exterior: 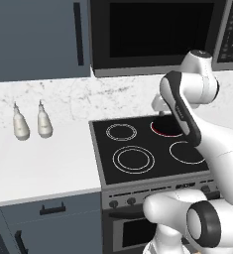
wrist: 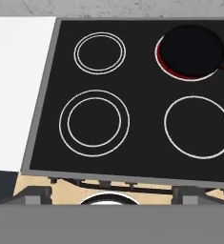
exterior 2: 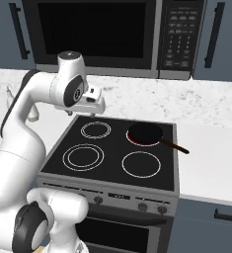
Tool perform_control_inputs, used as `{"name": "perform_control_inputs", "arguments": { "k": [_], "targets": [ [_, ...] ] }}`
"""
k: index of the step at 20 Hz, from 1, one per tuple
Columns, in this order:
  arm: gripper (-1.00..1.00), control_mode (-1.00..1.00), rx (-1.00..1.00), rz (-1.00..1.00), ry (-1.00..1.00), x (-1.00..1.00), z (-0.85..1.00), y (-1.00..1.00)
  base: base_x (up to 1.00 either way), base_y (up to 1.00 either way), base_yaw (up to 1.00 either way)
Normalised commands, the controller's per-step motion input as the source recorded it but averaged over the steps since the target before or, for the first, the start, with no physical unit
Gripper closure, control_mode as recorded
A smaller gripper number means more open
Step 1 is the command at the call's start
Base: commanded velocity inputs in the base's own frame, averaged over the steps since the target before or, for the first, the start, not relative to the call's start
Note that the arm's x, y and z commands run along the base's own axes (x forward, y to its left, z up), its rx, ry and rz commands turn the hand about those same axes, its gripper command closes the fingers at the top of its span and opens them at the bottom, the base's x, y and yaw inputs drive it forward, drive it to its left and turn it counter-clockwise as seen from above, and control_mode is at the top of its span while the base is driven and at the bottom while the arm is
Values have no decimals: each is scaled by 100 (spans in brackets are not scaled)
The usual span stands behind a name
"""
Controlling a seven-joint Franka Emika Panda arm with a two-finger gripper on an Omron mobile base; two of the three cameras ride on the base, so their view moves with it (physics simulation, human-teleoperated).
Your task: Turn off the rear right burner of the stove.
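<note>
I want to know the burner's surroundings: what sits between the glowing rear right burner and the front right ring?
Only bare black glass of the stove, seen in the hand view. A dark pan covers the rear right burner; the front right ring carries nothing.

Microwave (exterior 2: 95,34): black door, keypad on its right, mounted above the back wall.
Pan (exterior 2: 145,133): dark, with a brown handle pointing right.
Bottles (exterior: 21,125): two pale ones, upright, side by side on the white worktop (exterior: 33,163).
Cabinets (exterior: 38,37): blue-grey with dark handles.
</note>
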Motion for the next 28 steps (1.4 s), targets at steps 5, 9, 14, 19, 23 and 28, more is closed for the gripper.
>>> {"name": "perform_control_inputs", "arguments": {
  "k": [5, 9, 14, 19, 23, 28],
  "targets": [
    [-100, 100, 0, 0, 0, 0, 0, 0, 15, -43, 0],
    [-100, 100, 0, 0, 0, 0, 0, 0, 17, -52, 1],
    [-100, 100, 0, 0, 0, 0, 0, 0, 15, -46, 0],
    [-100, 100, 0, 0, 0, 0, 0, 0, 17, -46, 1],
    [-100, 100, 0, 0, 0, 0, 0, 0, 20, -46, 0],
    [-100, 100, 0, 0, 0, 0, 0, 0, 21, -40, 0]
  ]
}}
